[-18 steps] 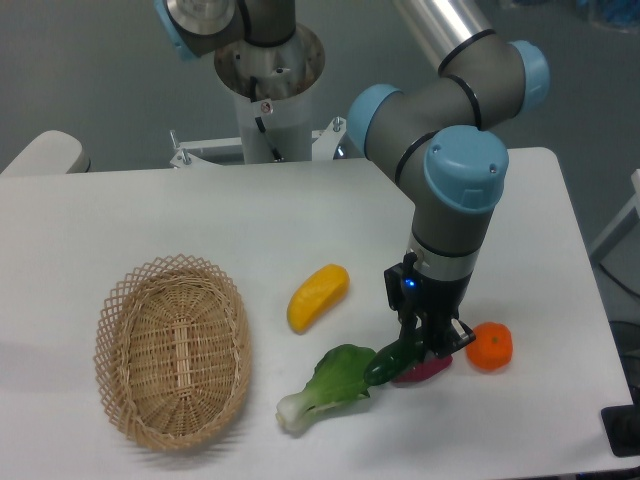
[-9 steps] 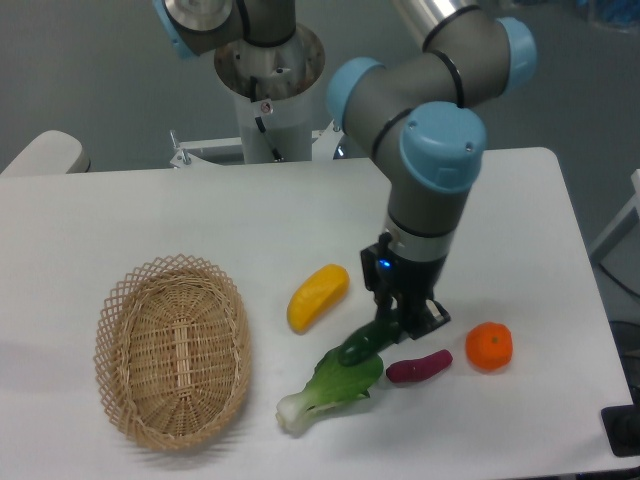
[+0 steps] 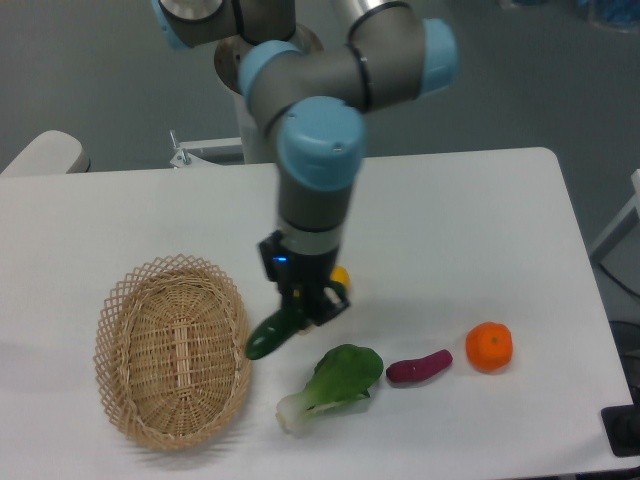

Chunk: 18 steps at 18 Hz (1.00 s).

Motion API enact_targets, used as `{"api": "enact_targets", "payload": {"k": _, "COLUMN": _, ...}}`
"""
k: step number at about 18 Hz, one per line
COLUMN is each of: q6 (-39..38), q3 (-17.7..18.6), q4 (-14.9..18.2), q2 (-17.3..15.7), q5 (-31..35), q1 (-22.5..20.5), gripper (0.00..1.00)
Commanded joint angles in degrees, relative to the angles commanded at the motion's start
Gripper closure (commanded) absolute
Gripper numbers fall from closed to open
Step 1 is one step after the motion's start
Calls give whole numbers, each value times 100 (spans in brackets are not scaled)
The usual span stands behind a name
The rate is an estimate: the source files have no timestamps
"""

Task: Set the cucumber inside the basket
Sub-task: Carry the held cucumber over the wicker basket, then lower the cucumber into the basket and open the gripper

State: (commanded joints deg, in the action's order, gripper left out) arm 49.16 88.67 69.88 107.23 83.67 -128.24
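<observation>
- Looking at the claw [image 3: 300,310], I see it pinching the cucumber [image 3: 273,334] near its upper end, lifted above the desk [image 3: 470,210], just beside the right rim of the basket [image 3: 175,360].
- The cucumber hangs tilted, its low tip close to the looped rim; I judge it could catch on the rim and twist out.
- Held off centre, it may swing or slip.
- If I release now, I think it falls on the rim or outside, near the bok choy [image 3: 332,384].

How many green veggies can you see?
2: the cucumber held in the gripper beside the basket, and the bok choy on the table.
</observation>
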Motion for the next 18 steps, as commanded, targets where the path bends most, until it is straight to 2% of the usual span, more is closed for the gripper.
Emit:
{"api": "enact_targets", "payload": {"k": 3, "q6": -1063, "q3": 203, "q4": -35, "q2": 69, "q5": 97, "q1": 369, "gripper": 99}}
{"api": "enact_targets", "payload": {"k": 7, "q6": -2313, "q3": 160, "q4": -290, "q2": 482, "q5": 97, "q1": 844, "gripper": 99}}
{"api": "enact_targets", "payload": {"k": 9, "q6": -2490, "q3": 116, "q4": -369, "q2": 614, "q5": 97, "q1": 958, "gripper": 99}}
{"api": "enact_targets", "payload": {"k": 13, "q6": -2815, "q3": 177, "q4": -869, "q2": 887, "q5": 106, "q1": 1231, "gripper": 97}}
{"api": "enact_targets", "payload": {"k": 18, "q6": -2886, "q3": 212, "q4": -1010, "q2": 1159, "q5": 378, "q1": 1460, "gripper": 95}}
